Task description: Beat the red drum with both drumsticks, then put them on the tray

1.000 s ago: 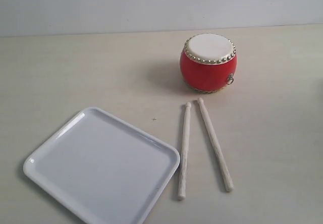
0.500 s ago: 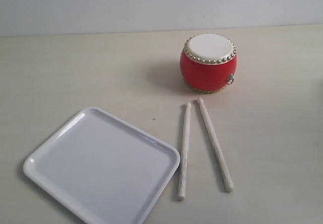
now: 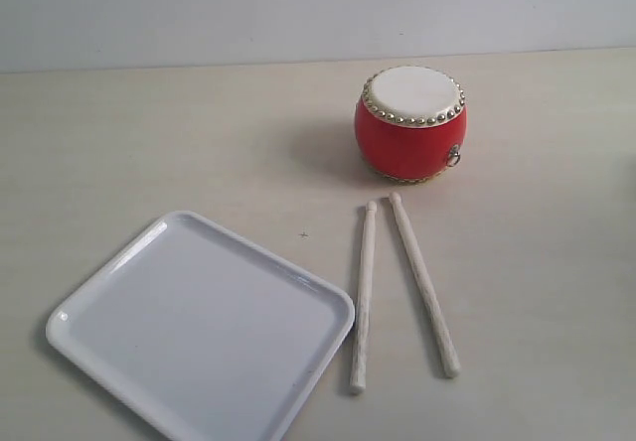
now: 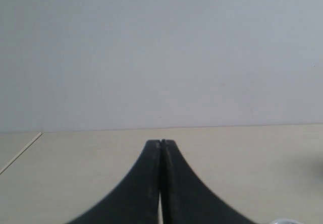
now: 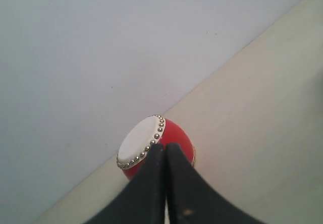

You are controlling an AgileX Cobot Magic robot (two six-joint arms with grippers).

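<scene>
Work on the task has not begun, to judge by the layout, and neither arm shows in the exterior view. At the left the tray (image 3: pixel 199 322) lies bare on the table (image 3: pixel 149 133). To its right lie the two drumsticks. The left stick (image 3: pixel 364 297) is just beside the rim and the right stick (image 3: pixel 423 284) is next to it, with their far ends close together and their near ends spread. Beyond them the drum (image 3: pixel 410 128) stands upright, apart from both.

The left gripper (image 4: pixel 160 142) has its jaws pressed together on nothing and faces table and wall. The right gripper (image 5: pixel 165 146) is likewise closed and empty, and points at the drum.

Pickup seems to be the step in hand. Each gripper would likely need to open, descend over its own stick and close across it.
</scene>
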